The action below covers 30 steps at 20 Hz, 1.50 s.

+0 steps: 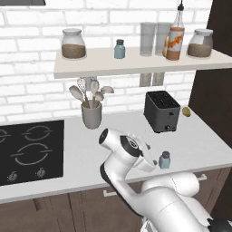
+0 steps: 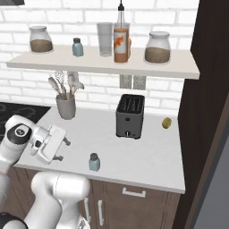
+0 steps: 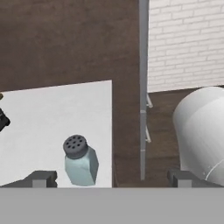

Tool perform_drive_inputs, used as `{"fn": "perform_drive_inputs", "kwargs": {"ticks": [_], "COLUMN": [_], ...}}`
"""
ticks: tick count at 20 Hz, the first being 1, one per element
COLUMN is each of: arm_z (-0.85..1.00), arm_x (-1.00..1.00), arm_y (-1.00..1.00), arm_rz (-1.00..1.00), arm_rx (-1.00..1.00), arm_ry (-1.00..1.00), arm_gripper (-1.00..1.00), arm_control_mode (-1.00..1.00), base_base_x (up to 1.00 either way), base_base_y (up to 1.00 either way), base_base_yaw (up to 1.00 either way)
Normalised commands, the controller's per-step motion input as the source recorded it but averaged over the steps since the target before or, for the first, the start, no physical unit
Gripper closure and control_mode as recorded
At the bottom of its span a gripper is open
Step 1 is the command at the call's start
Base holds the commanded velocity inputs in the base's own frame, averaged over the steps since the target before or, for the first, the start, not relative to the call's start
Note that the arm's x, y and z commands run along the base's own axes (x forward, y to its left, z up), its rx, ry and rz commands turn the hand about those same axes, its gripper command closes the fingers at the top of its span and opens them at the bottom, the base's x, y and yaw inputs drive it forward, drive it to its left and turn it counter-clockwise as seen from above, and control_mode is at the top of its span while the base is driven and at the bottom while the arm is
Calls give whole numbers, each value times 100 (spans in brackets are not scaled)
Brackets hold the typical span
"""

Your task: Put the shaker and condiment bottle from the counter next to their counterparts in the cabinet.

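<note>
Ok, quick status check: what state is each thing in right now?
gripper: open, holding nothing
shaker: upright on the counter, near its front edge
condiment bottle: upright on the cabinet
twin shaker: upright on the cabinet
toaster: slots empty

You get bright, even, diffuse light in all three rendered views, with no glare and no single strong source to trace. Shadows are faint: the brick wall under the cabinet point(image 1: 136, 65) stays bright, and the toaster point(image 1: 161, 111) barely darkens the counter point(image 1: 199, 140). Focus stays sharp from near to far with no bending at the edges, though the pictures are coarse, so the shaker point(image 3: 80, 160) looks slightly soft and jagged in the hand view.
</note>
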Motion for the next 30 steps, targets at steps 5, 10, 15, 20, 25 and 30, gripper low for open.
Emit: {"fn": "perform_drive_inputs", "kwargs": {"ticks": [5,10,15,20,25,30], "arm_z": [-2,0,-20,-19,-19,-30], "arm_x": [15,14,4,1,0,5], "arm_y": [0,-10,-15,-12,-12,-24], "arm_rz": [0,0,0,1,0,3], "arm_rx": [0,0,0,0,0,0], "arm_ry": [0,0,0,0,0,0], "arm_gripper": [-100,-100,-100,-100,-100,-100], "arm_control_mode": [-100,-100,-100,-100,-100,-100], "base_base_x": [0,0,0,0,0,0], "base_base_y": [0,0,0,0,0,0], "base_base_yaw": [0,0,0,0,0,0]}}
